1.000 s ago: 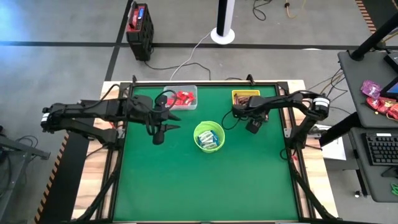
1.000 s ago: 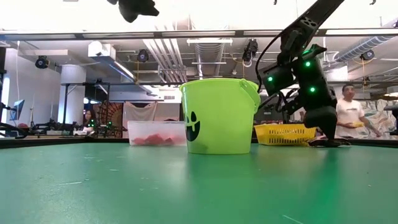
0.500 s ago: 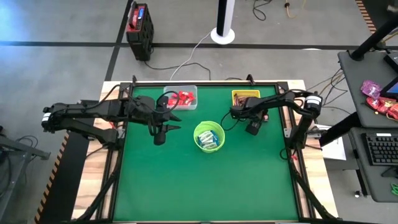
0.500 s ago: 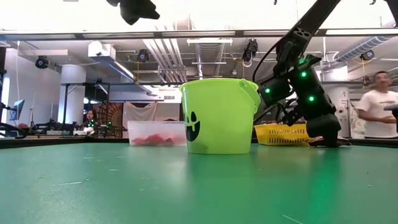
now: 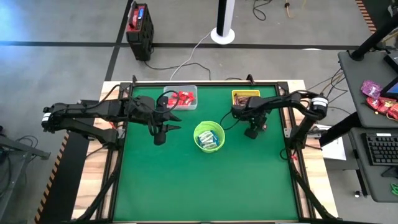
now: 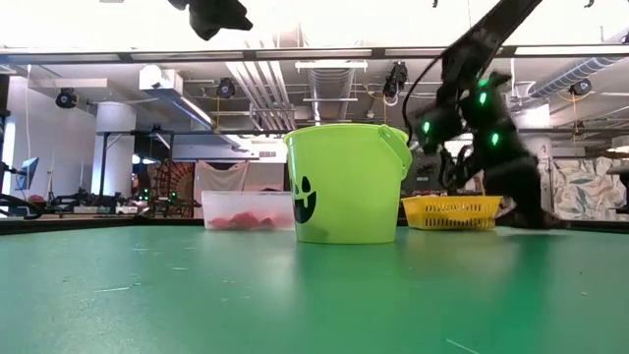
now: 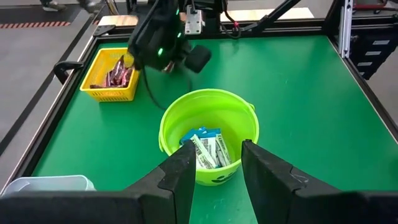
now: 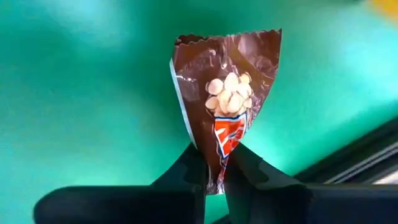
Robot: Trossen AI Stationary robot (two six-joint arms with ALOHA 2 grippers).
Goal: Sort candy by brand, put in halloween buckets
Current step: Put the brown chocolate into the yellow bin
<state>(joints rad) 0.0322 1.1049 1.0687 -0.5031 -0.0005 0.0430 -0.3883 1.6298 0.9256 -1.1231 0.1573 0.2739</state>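
While the left gripper [image 5: 159, 133] hangs over the mat just left of centre in the high view, its fingers [image 7: 181, 177] stand partly apart with nothing between them. Right gripper [image 5: 252, 132] is down at the mat, right of the lime-green bucket [image 5: 208, 136] and below the yellow basket [image 5: 245, 98] in frame; it is pinched on a dark brown candy bar [image 8: 225, 107], wrapper end sticking out past the fingertips in the right wrist view. Lime-green bucket sits mid-frame with blue-and-white bars [image 7: 206, 148] inside. Yellow basket, upper right of the mat, holds dark brown bars [image 7: 115, 74]. Clear box [image 5: 181, 98], upper centre-left, holds red bars [image 5: 183, 97]. Low view: bucket centre, clear box left behind it, basket right, right arm in front of the basket.
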